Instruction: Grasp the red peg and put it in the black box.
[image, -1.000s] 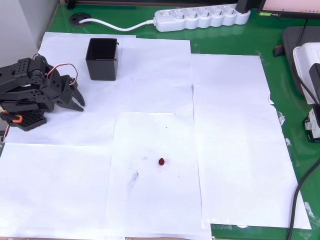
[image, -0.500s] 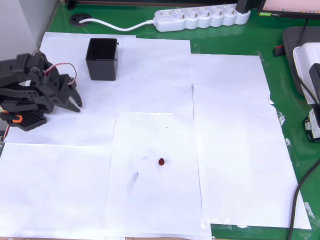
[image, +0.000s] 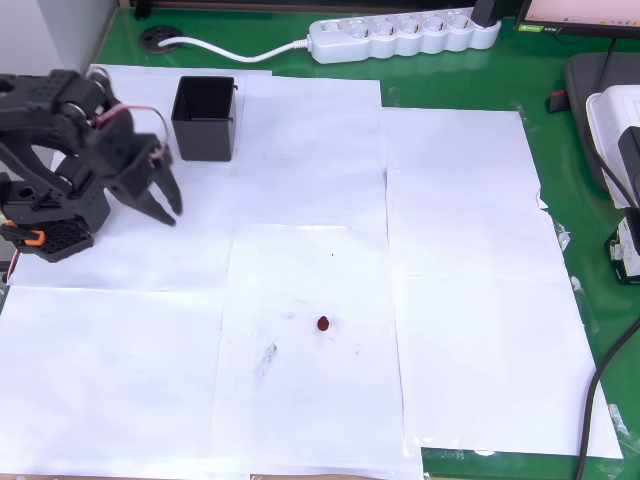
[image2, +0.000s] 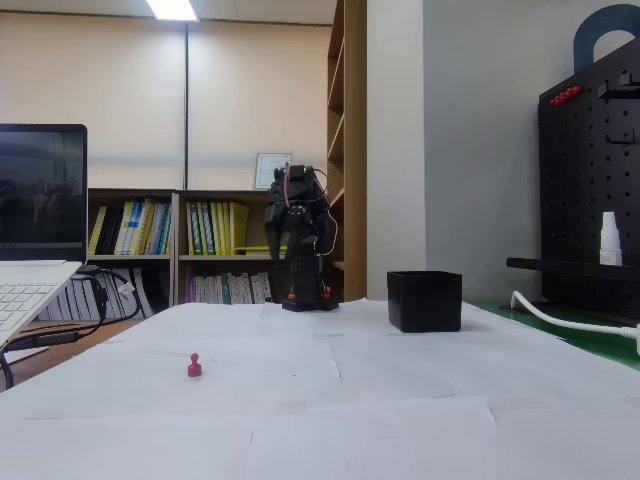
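While the black two-finger tool (image: 160, 205) sits at the left edge in the overhead view, its fingers stand slightly apart and clamp nothing. Tiny dark red rounded peg (image: 323, 323) lies on white paper sheets (image: 460, 300) covering the green counter (image: 585, 210), well apart from the tool. Small square black plastic box (image: 205, 118) stands just beside the arm.

Fixed view: peg (image2: 194, 366) upright at front left; box (image2: 425, 300) at right; tool (image2: 296, 232) raised behind, state not discernible.
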